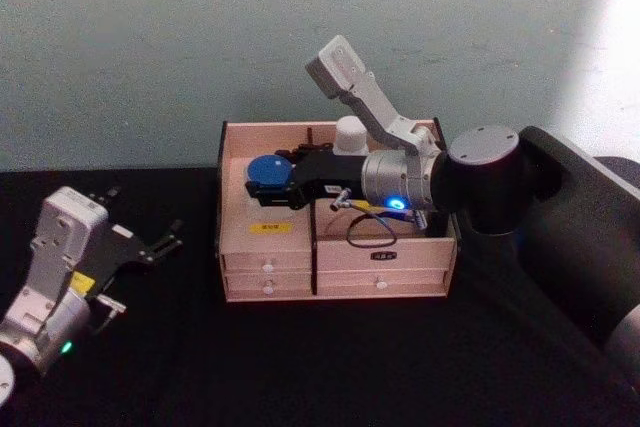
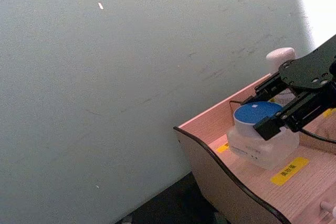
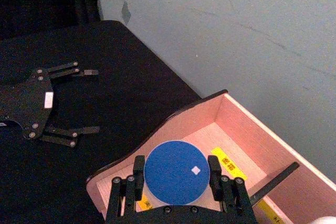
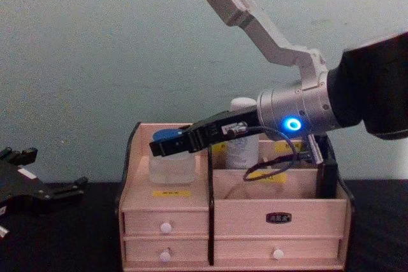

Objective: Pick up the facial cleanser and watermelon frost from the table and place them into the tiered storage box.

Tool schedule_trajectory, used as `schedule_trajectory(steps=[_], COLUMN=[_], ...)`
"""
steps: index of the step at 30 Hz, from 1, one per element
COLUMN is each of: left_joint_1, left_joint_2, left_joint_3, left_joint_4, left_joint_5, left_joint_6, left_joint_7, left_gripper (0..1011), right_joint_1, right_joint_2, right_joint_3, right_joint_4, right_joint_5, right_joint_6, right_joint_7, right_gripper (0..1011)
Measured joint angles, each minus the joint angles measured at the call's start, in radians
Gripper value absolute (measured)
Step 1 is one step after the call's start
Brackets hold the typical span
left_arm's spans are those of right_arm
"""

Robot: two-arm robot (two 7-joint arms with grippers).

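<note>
Pale wood makes up the tiered storage box (image 1: 385, 272) (image 2: 210, 166) (image 3: 252, 124) (image 4: 280, 234), which has dark side edges and stands near the middle of the table (image 1: 330, 367) with its white-knobbed drawers (image 1: 267, 265) shut and facing the robot. In the box's raised left compartment, behind a yellow label (image 1: 270, 228), is a clear jar with a blue lid (image 1: 267, 175) (image 2: 262, 148) (image 3: 173, 171) (image 4: 171, 167). The right pincer (image 1: 268, 179) (image 2: 257, 115) (image 3: 176, 169) (image 4: 167, 141) reaches across the box from the right and grips this jar, one finger on each side of the lid. The jar sits low in the compartment, but whether its base touches the floor I cannot tell.

A white-capped bottle (image 1: 350, 132) (image 2: 280, 56) (image 4: 241, 151) stands upright in the rear tier, behind the right arm. A black cable (image 1: 365, 237) from that arm hangs in a loop over the wide right compartment.

The left pincer (image 1: 147, 211) (image 3: 93, 100) (image 4: 57, 169) lies low at the table's left side, well apart from the box, its fingers spread wide with nothing between them.

The table is covered in black. Behind it rises a plain pale grey-green wall (image 1: 150, 47) with a few faint scuffs.
</note>
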Motion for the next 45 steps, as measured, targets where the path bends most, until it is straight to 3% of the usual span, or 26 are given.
schedule_trajectory(steps=[20, 30, 45], left_joint_1=[0.000, 0.000, 0.000], left_joint_2=[0.000, 0.000, 0.000], left_joint_3=[0.000, 0.000, 0.000], left_joint_4=[0.000, 0.000, 0.000], left_joint_5=[0.000, 0.000, 0.000], left_joint_6=[0.000, 0.000, 0.000], left_joint_7=[0.000, 0.000, 0.000], left_gripper=[1002, 1001, 1001], right_joint_1=[-0.001, -0.001, -0.001], right_joint_2=[-0.010, -0.010, -0.010], right_joint_3=[0.006, 0.006, 0.006], right_joint_4=[0.012, 0.012, 0.011], right_joint_5=[-0.019, -0.018, -0.017], right_joint_6=[0.004, 0.004, 0.005], right_joint_7=[0.003, 0.004, 0.004], right_gripper=[724, 991, 1002])
